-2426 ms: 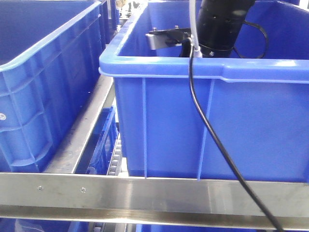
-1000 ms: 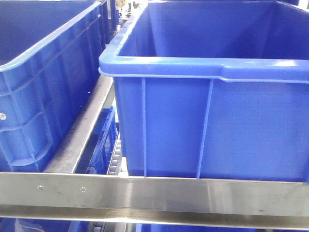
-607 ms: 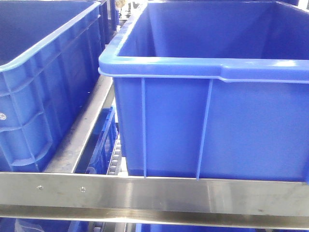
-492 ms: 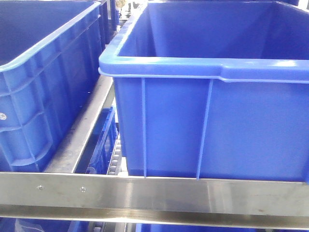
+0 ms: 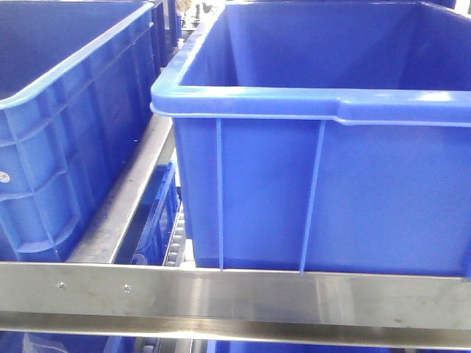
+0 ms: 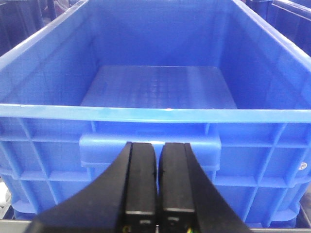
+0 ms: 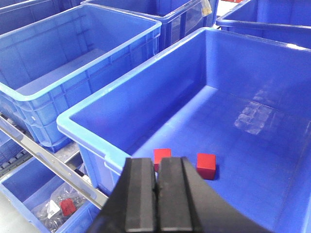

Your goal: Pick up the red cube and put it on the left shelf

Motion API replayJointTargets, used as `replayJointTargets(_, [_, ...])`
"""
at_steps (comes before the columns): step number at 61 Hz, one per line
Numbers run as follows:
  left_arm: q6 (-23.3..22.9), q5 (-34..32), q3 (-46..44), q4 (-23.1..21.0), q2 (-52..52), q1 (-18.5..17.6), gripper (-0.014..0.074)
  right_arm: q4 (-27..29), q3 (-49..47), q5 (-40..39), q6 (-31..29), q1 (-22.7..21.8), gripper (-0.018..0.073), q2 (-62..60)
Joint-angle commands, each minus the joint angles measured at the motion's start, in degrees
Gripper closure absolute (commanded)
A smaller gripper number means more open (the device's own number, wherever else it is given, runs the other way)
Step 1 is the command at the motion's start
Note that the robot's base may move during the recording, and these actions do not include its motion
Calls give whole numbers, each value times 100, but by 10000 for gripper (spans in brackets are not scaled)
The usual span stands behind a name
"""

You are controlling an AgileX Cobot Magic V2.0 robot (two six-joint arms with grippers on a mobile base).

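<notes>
Right wrist view: two red cubes [image 7: 205, 165] sit in the blue bin [image 7: 112, 114]. Both my grippers, right [image 7: 157, 194] and left [image 6: 158, 179], have jaws pressed together, holding nothing.

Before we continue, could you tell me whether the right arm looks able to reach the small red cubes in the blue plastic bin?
Probably yes: both red cubes lie uncovered on the open bin's floor, just beyond the shut right gripper.

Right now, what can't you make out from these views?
- Front view: the right bin floor is hidden by its near wall, so no cubes show.
- Right wrist: one red cube is partly covered by the right pincer; the other red cube shows fully.
- Bags in the lower bin: too small to identify.
</notes>
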Motion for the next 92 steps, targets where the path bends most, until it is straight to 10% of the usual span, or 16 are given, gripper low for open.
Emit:
replayJointTargets(1, [-5, -503, 132, -38, -85, -41, 495, 6, -136, -502, -47, -24, 517, 80])
replayJointTargets(13, [-5, -503, 132, -38, -85, -41, 495, -65, 216, -852, -47, -223, 517, 74])
replayJointTargets(42, [-5, -503, 132, -38, -85, -41, 495, -65, 2625, -3094, -47, -3002, 517, -1068])
replayJointTargets(58, [-5, -503, 132, -38, -85, -41, 495, 540, 3862, -4592, -47, -3062, 517, -1423])
replayJointTargets(92, [-5, -503, 132, -38, -85, -41, 495, 49, 3831, -4162, 315, -3062, 517, -1423])
